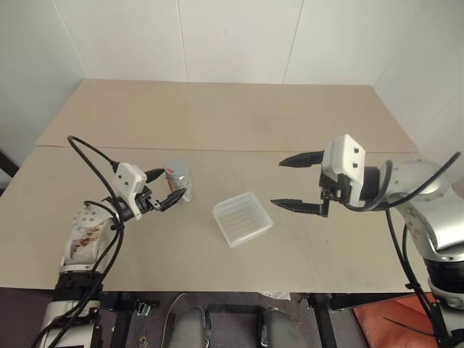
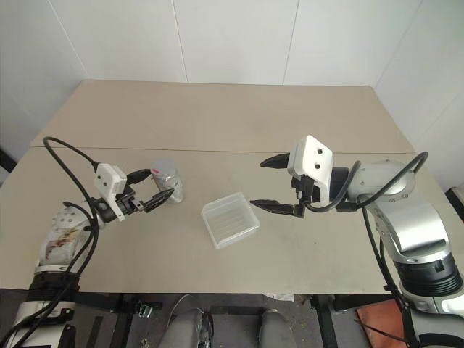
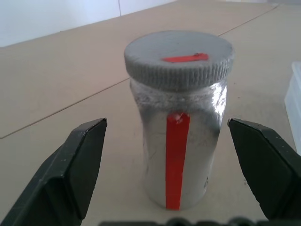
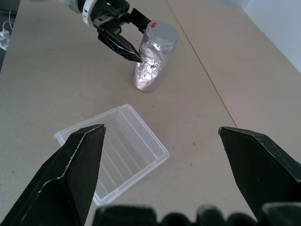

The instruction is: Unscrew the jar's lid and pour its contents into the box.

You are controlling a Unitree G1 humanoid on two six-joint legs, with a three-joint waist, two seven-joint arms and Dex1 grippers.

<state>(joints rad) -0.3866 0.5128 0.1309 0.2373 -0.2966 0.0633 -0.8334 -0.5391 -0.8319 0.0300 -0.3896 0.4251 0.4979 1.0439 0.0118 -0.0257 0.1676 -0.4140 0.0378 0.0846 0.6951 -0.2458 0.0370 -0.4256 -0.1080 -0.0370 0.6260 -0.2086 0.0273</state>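
L hand (image 1: 164, 187) fingers apart, straddling upright jar (image 1: 178, 179), lid (image 3: 178, 59) on; R hand (image 1: 297, 183) apart over box (image 1: 242, 218).

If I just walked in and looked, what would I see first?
First, the jar with its grey lid on, standing on the tan table between the open fingers of the left gripper, which do not touch it. Beside it lies an empty see-through box. The right gripper hangs wide open beside the box.

Grey lid (image 3: 178, 59), red-striped jar (image 3: 181, 160)
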